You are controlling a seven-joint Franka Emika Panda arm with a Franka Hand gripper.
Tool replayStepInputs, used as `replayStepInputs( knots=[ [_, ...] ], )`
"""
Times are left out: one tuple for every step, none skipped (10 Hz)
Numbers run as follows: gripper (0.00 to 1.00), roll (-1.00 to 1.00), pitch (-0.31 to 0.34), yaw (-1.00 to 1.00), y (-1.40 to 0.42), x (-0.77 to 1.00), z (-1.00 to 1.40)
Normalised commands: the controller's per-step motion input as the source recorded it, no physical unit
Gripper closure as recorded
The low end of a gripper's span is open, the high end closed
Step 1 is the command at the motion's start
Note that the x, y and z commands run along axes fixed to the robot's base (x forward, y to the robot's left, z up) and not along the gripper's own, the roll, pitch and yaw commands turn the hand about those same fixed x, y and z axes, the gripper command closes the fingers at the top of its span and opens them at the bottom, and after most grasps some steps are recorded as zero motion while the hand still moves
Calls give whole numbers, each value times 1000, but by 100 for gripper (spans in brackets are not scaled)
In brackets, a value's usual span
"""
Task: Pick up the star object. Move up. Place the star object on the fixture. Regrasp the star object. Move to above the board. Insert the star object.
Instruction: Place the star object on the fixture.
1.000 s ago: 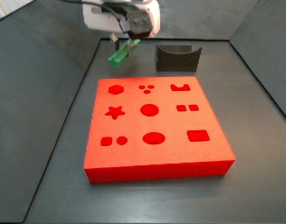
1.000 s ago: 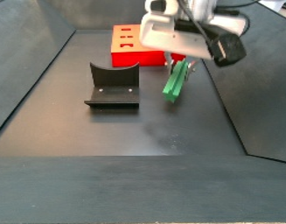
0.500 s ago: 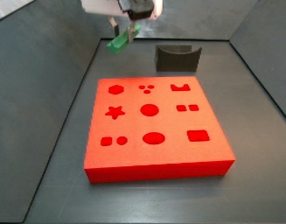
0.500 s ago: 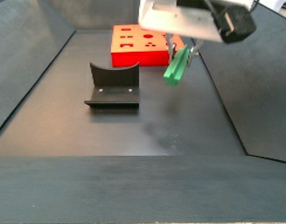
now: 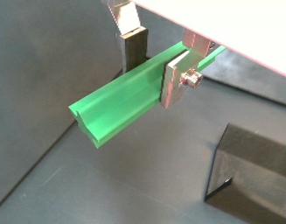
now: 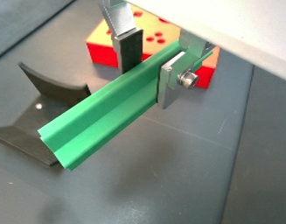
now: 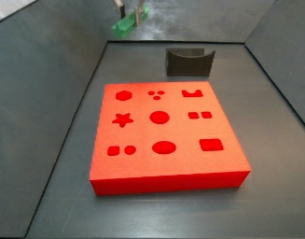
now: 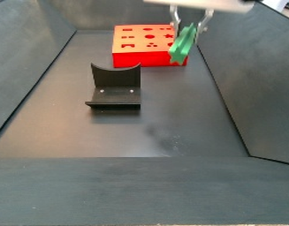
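Note:
The gripper point(image 5: 155, 73) is shut on the star object point(image 5: 119, 103), a bright green rod held across its length, also in a wrist view point(image 6: 101, 121). In both side views the gripper body is mostly or wholly above the frame, and the star object point(image 7: 126, 22) point(image 8: 181, 44) hangs tilted high above the floor. The fixture point(image 7: 188, 62) point(image 8: 112, 86), dark with a U notch, stands on the floor beside the star object and lower. It also shows in both wrist views point(image 5: 257, 175) point(image 6: 34, 122). The red board point(image 7: 165, 131) point(image 8: 140, 41) lies flat with its shape holes open, partly seen in a wrist view point(image 6: 156, 39).
The dark grey tray floor point(image 8: 147, 132) has sloping side walls point(image 7: 48, 65) point(image 8: 247, 79) all round. The board fills the middle of the tray in a side view, with the fixture just behind it.
The gripper has risen with the star object in it, and its body has mostly or wholly left the top of both side views. The board and the fixture have not moved.

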Motion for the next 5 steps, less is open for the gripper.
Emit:
replayStepInputs(
  knots=[
    [100, -112, 54, -7, -7, -7, 553],
    [100, -123, 64, -12, -6, 1, 399],
    [100, -133, 76, -17, -4, 7, 247],
    [100, -407, 78, 1000, -423, 1000, 189],
    [100, -406, 91, 1000, -414, 1000, 149]
  ],
)
